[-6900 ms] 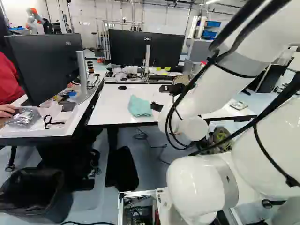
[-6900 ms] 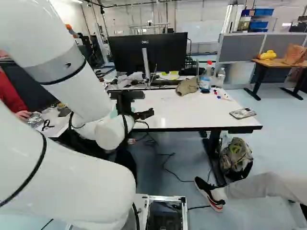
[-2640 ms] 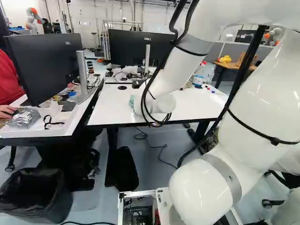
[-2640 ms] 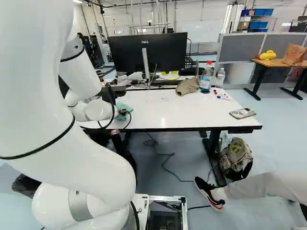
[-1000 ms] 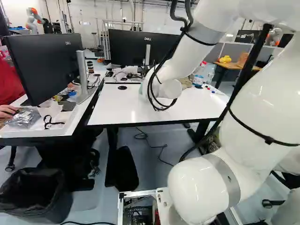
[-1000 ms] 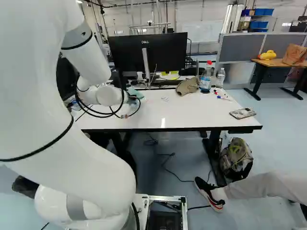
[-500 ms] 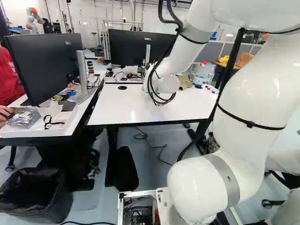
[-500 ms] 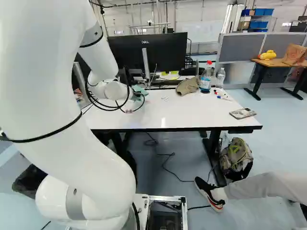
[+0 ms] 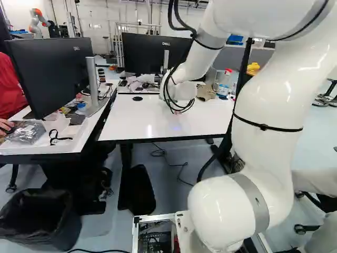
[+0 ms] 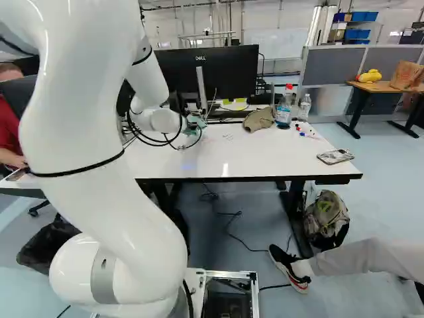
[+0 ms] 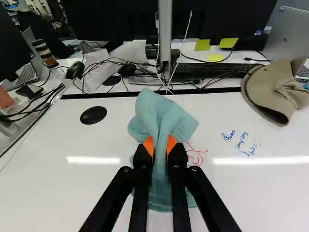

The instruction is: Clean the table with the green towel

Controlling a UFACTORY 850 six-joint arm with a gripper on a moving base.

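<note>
In the right base view my gripper is partly hidden behind the arm, over the table's back left part. The wrist view shows the gripper shut on the bunched green towel, its orange pads pressing from both sides. Cloth spreads ahead of the fingers and below them; whether it touches the white table everywhere is hard to tell. Red scribble shows right beside the towel, partly covered. Blue handwriting lies farther off, toward the cap.
Beyond the towel stand a monitor and a keyboard. A tan cap, bottles, markers and a boxy item are on the table. Another robot stands far back. A person's leg extends near the backpack.
The towel, first lying loose on the table, is now in my gripper. Over the last second the arm has carried it slightly rightward in the right base view. The base has stayed put.
</note>
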